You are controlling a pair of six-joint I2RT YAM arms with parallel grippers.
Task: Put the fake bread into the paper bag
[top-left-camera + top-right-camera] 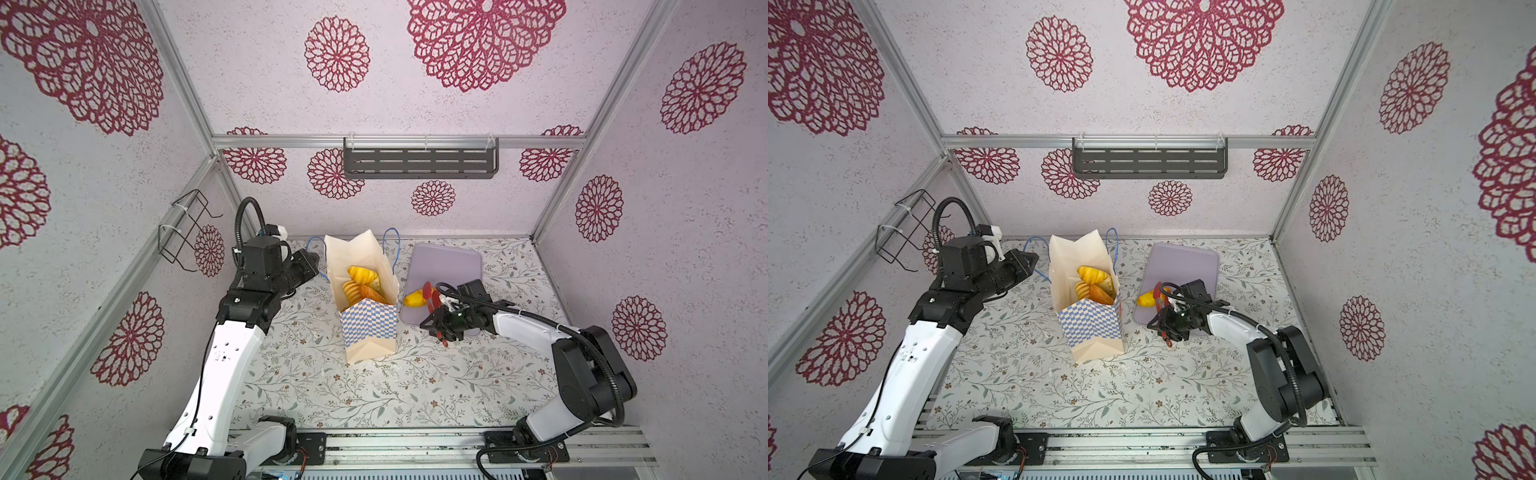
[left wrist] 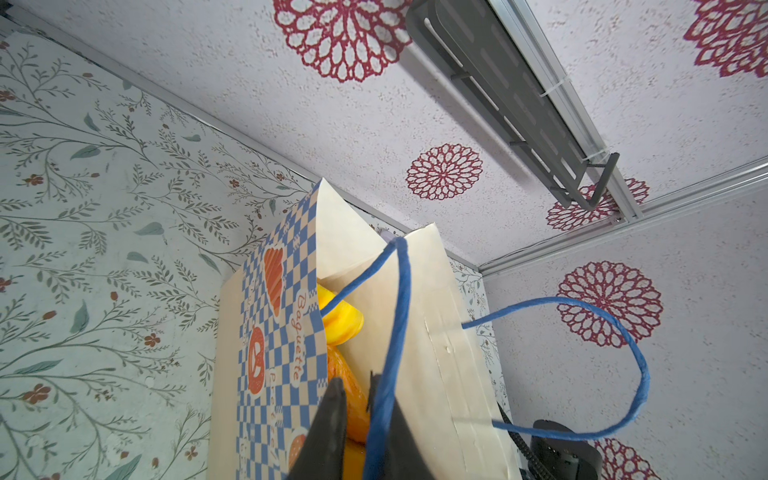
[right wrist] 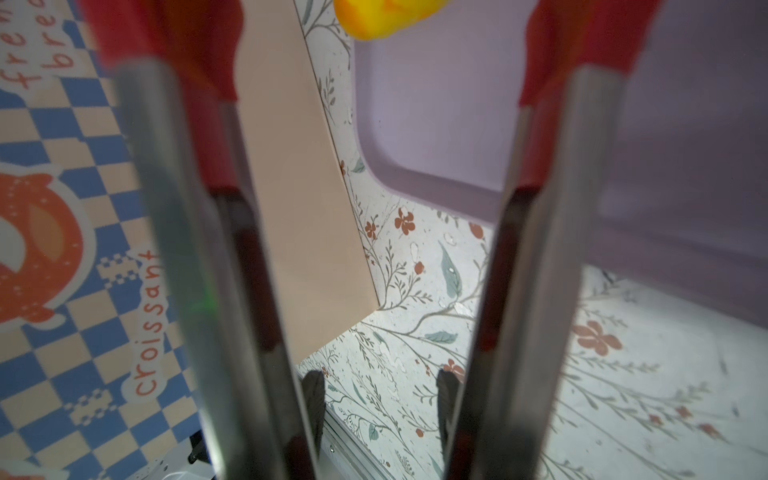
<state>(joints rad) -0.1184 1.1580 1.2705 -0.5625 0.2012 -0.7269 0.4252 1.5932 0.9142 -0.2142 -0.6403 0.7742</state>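
Several pieces of fake bread (image 1: 363, 282) lie inside the paper bag (image 1: 368, 328), which stands upright at the centre of both top views. One yellow loaf (image 1: 412, 299) sits on the lilac tray (image 1: 449, 262) just right of the bag.

The left gripper (image 2: 357, 386) is part open at the bag's blue cord handle (image 2: 395, 332). Its arm rises from the lower left and bends toward the bag.

The right gripper (image 3: 380, 390) grips red-tipped tongs (image 3: 540, 249). Their arms are spread, with the tips beside the loaf; contact is unclear. Its forearm reaches in low from the lower right.

The table (image 1: 374, 395) is leaf-printed, the walls (image 1: 249, 83) carry crimson rosettes, and a grey shelf (image 1: 419, 164) hangs behind.
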